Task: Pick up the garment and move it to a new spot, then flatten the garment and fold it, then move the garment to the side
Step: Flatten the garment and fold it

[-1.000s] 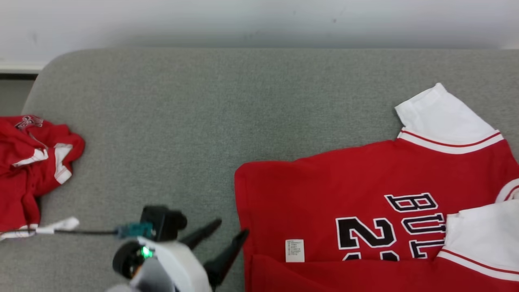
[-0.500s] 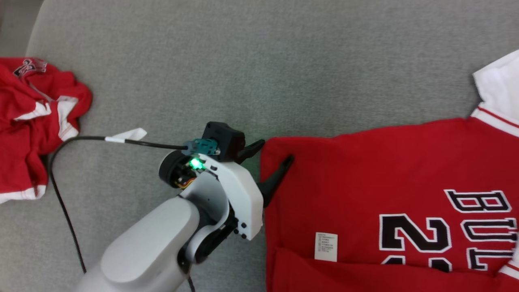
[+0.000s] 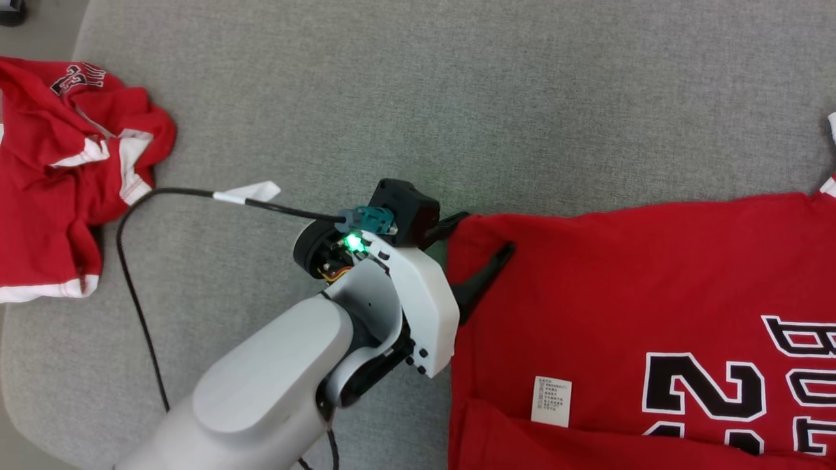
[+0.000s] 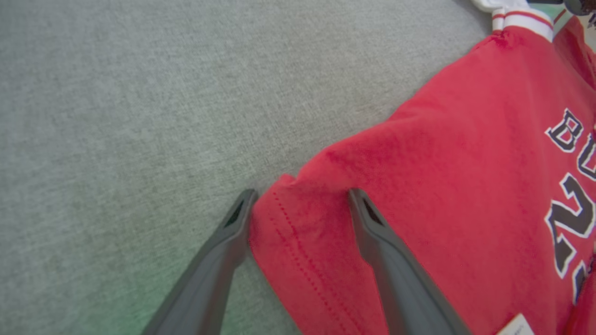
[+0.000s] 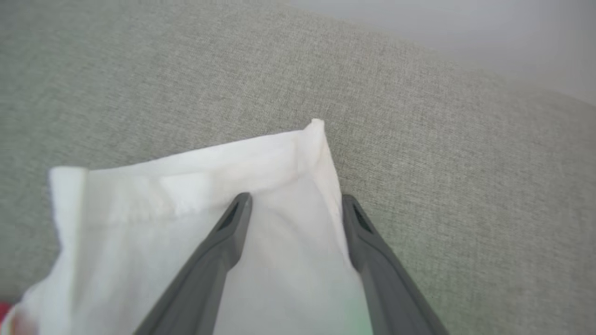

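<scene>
Grey fabric surface (image 3: 326, 98) under a spread red jersey (image 3: 620, 274) (crumpled red garment (image 3: 59, 163) far left)

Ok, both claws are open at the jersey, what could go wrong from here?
The left claw straddles the hem corner of the jersey with one finger off the fabric; closing may pinch only the edge and slip. The right claw sits near the edge of the white sleeve, so its grip may be thin. The cable loops near the crumpled garment and could snag it.
</scene>
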Robot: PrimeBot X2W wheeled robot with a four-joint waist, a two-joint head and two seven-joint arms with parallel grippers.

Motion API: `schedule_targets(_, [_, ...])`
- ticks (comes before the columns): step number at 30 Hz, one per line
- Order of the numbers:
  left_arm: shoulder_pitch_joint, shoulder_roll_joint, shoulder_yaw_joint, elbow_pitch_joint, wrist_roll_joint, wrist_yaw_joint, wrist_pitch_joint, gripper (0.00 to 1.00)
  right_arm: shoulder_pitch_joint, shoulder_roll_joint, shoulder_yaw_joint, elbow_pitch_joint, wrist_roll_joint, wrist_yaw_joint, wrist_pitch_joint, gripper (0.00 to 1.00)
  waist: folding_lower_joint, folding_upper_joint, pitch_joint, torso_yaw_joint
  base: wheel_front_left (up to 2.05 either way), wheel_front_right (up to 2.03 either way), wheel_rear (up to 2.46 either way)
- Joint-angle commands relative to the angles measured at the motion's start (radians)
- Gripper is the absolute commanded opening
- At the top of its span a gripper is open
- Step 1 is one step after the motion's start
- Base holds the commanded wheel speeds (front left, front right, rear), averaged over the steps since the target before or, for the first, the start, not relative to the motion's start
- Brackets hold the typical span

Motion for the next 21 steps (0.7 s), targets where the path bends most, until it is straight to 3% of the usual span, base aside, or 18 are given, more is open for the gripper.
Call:
schedule_targets(1, [0.006,-0.008,-0.020,0.017,-0.011,-0.013,0.022,0.42,-0.007,0.017,0.022,0.008,0.036,0.000,0.003,0.00,0.0000,0.0000,0.000,-0.007,0.00,0.00,0.00])
schedule_targets(2, [0.005,-0.009,-0.024,0.020,-0.017,-0.023,0.024,0.00,-0.015,0.020,0.026,0.008,0.057,0.000,-0.003,0.00,0.0000,0.0000,-0.001,-0.011,0.00,0.00,0.00])
schedule_targets(6, [0.006,-0.004,-0.023,0.015,-0.034,-0.045,0.017,0.00,-0.057,0.005,0.021,-0.002,0.076,0.000,-0.083,0.00,0.0000,0.0000,-0.014,-0.024,0.00,0.00,0.00])
schedule_targets(15, [-0.048,0.020,0.051,0.017,-0.030,-0.017,-0.043,0.00,-0.133,0.005,-0.007,0.048,0.063,-0.001,-0.277,0.00,0.0000,0.0000,-0.065,-0.059,0.00,0.00,0.00])
schedule_targets(21, [-0.030,0.038,0.069,0.002,-0.041,-0.007,-0.062,0.00,-0.051,-0.010,0.013,0.052,0.100,-0.001,-0.345,0.00,0.0000,0.0000,-0.117,-0.102,0.00,0.00,0.00])
